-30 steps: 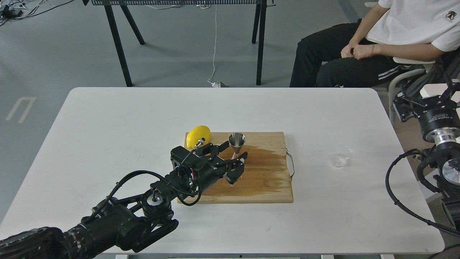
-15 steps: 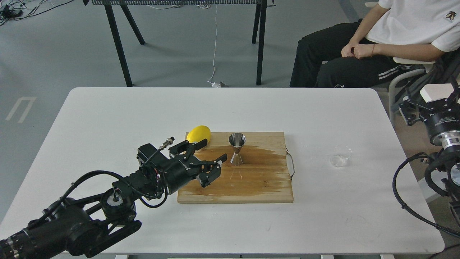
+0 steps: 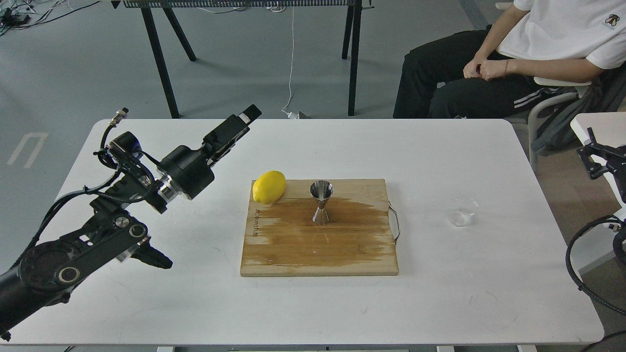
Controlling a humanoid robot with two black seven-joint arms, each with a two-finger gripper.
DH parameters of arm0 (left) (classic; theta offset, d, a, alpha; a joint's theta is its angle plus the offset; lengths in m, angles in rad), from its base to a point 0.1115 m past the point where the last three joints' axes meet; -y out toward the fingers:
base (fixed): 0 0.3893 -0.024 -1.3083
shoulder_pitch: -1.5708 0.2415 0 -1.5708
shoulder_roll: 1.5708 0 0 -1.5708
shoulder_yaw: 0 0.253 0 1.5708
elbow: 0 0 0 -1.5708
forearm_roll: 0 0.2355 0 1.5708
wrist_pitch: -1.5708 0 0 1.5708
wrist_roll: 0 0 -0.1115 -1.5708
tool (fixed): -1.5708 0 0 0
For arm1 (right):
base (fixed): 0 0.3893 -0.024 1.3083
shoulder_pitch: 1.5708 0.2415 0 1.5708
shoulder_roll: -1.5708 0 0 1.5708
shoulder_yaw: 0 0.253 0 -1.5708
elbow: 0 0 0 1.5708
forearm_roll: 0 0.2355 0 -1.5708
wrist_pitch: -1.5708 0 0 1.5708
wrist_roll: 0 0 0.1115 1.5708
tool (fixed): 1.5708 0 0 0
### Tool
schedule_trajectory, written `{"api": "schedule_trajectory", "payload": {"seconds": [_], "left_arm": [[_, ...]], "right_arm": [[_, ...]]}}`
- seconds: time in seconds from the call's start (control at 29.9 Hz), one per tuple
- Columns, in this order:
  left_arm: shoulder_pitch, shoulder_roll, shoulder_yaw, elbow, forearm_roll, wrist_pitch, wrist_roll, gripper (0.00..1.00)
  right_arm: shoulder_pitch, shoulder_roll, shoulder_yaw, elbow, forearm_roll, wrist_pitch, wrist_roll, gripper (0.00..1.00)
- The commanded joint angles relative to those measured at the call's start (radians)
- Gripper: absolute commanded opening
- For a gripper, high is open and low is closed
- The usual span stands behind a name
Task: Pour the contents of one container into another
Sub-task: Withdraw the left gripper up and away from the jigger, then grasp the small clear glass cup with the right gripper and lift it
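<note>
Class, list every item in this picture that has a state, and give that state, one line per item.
jigger: upright on the board, untouched.
glass cup: upright on the table, right of the board, not held.
lemon: lying at the board's far left corner.
cutting board: flat, darkly stained across the middle.
left hand: raised, holding nothing.
right hand: at the table's right edge, holding nothing.

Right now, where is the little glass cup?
In the head view the glass cup stands on the white table at the right, apart from the cutting board and its metal handle, level with the jigger.
</note>
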Motion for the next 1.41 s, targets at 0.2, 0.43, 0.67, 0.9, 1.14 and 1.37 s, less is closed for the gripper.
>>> {"api": "schedule_trajectory", "payload": {"seconds": [0.2,0.43,0.67,0.9,1.14,1.37], "left_arm": [[-0.044,-0.135,-0.153,0.353,-0.527,-0.272,-0.040,1.00],[-0.044,-0.166,-0.218,0.478,-0.801,-0.409,-0.036,1.00],[-0.044,-0.166,-0.221,0.478,-0.831,-0.401,-0.036,1.00],[-0.071,-0.164,-0.215,0.478,-0.835,-0.383,-0.034,1.00],[-0.077,-0.159,-0.218,0.477,-0.835,-0.384,-0.034,1.00],[-0.077,-0.158,-0.215,0.477,-0.834,-0.384,-0.034,1.00]], "right_arm": [[-0.275,-0.018,0.038,0.402,0.001,0.000,0.005,0.99],[-0.507,-0.032,0.093,0.704,0.008,-0.034,-0.001,1.00],[-0.625,0.031,0.081,0.772,0.195,-0.150,0.000,0.99],[-0.566,0.218,0.079,0.746,0.205,-0.441,-0.006,1.00],[-0.449,0.234,0.076,0.696,0.205,-0.613,-0.089,1.00],[-0.352,0.293,0.076,0.573,0.207,-0.719,-0.126,1.00]]}}
